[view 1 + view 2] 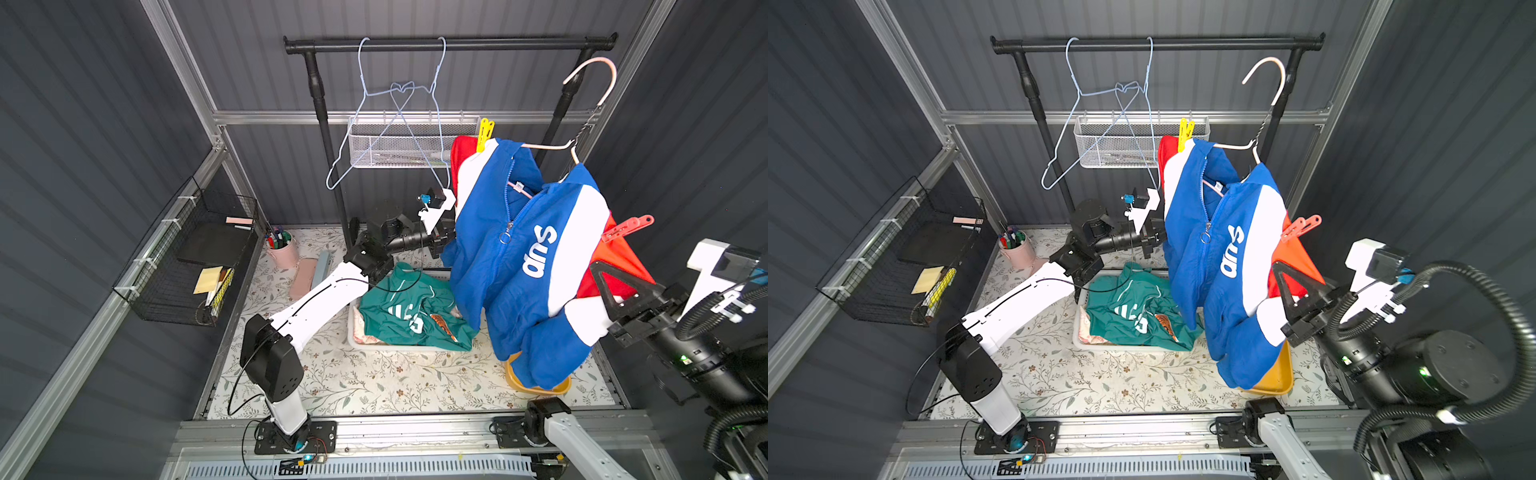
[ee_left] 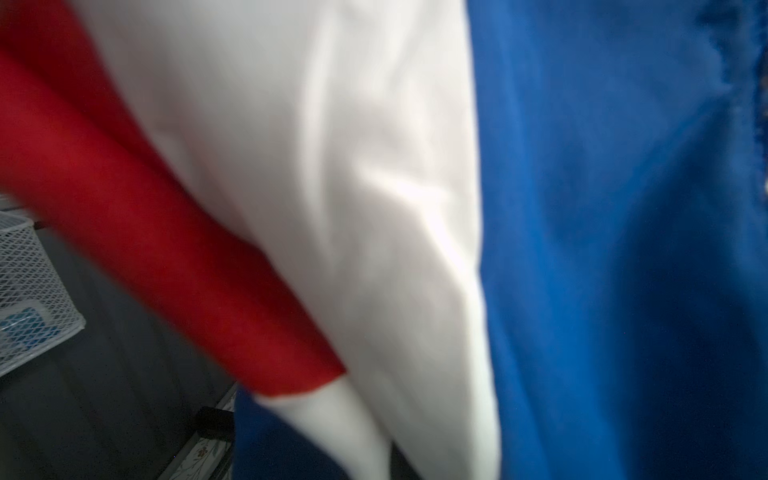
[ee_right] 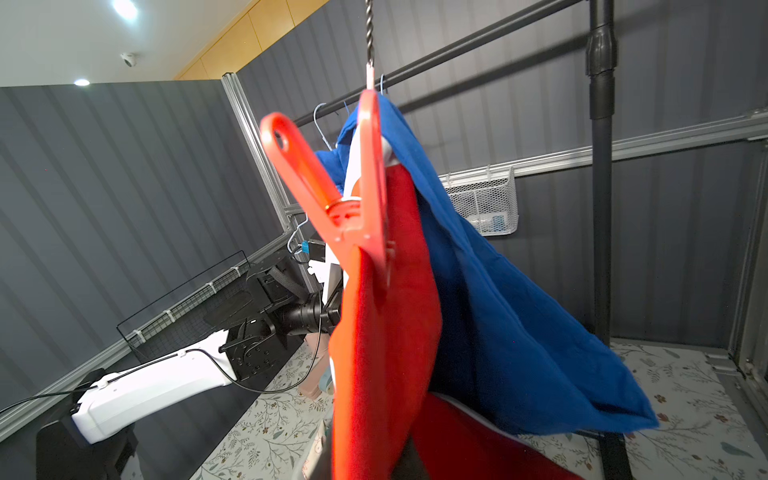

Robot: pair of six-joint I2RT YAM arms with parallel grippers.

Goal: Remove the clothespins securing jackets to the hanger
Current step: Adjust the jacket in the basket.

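Note:
A red-white-blue jacket [image 1: 519, 249] hangs on a pale pink hanger [image 1: 598, 79] beside the rail's right post. A yellow clothespin [image 1: 484, 135] grips its far shoulder. A red clothespin [image 1: 627, 227] is clipped on the near shoulder and shows close up in the right wrist view [image 3: 332, 187]. My left gripper [image 1: 444, 239] is at the jacket's left edge, shut on the cloth; the jacket [image 2: 374, 208] fills its wrist view. My right gripper [image 1: 602, 282] is shut on the jacket's red sleeve [image 3: 374, 353], just below the red clothespin. A teal jacket [image 1: 415, 316] lies over a cream-and-pink jacket [image 1: 370, 338].
Both loose jackets lie in a white tray [image 1: 353, 332] on the flowered mat. A yellow bin [image 1: 536, 386] sits under the hanging jacket. Two bare blue wire hangers [image 1: 361, 95] hang on the black rail [image 1: 449, 43]. A white mesh basket [image 1: 399, 145], a black wire basket [image 1: 187, 266] and a pink pen cup [image 1: 282, 249] line the walls.

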